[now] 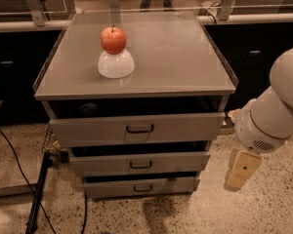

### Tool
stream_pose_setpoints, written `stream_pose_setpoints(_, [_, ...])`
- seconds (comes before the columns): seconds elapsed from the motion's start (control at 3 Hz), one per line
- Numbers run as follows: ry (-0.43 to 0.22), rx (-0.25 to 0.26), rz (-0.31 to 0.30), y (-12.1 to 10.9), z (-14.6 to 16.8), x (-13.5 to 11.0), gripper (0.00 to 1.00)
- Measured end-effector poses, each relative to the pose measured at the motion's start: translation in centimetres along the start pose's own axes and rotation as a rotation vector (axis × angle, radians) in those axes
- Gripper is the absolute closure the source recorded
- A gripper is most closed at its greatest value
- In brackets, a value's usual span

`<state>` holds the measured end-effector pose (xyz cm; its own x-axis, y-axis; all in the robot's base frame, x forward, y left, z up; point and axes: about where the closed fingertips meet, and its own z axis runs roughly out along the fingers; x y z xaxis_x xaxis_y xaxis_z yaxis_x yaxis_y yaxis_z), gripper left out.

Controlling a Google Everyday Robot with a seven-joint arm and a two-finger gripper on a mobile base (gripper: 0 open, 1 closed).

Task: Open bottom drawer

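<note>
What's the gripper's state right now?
Gripper: open or closed cannot be told; it hangs right of the cabinet, apart from the bottom drawer.

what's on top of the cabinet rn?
A red apple sits on a white dome-shaped bowl, on the left of the cabinet top. Anything under the bowl is covered. The gripper hangs right of the cabinet, apart from the bottom drawer.

The desk (185, 57) is the flat grey top of a cabinet (210, 130), with a low raised lip along its sides. A white bowl (115, 65) sits on its left half, rim down, and a red apple (113, 39) rests on the bowl. The cabinet stands on a speckled floor (263, 213), where a black cable (19, 155) trails at the left. The gripper (241, 172) hangs low, just right of the cabinet and apart from it.
</note>
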<state>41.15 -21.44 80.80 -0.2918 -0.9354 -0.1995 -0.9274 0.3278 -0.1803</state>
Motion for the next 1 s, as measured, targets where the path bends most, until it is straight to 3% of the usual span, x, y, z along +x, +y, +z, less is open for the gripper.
stream_pose_setpoints(0.33, [-0.023,-0.011,0.008,0.3,1.0,0.3,0.0])
stream_pose_setpoints(1.0, [-0.174,-0.054,0.074,2.7,9.8,0.6,0.0])
